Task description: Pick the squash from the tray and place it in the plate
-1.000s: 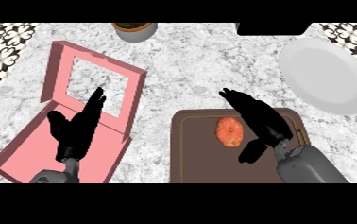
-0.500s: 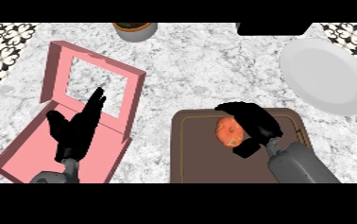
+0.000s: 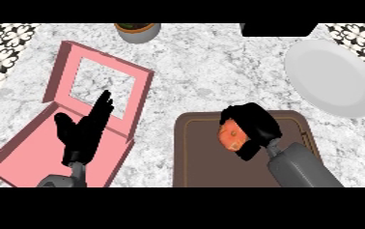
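the right hand is curled round the orange squash, fingers wrapped over its top and right side, leaving only its left face showing. hand and squash sit over the upper right part of the brown tray; whether the squash touches the tray cannot be told. the white plate lies well apart, up and to the right on the marble counter. the left hand rests open, fingers straight, over the pink box. a grey pot stands at the far edge.
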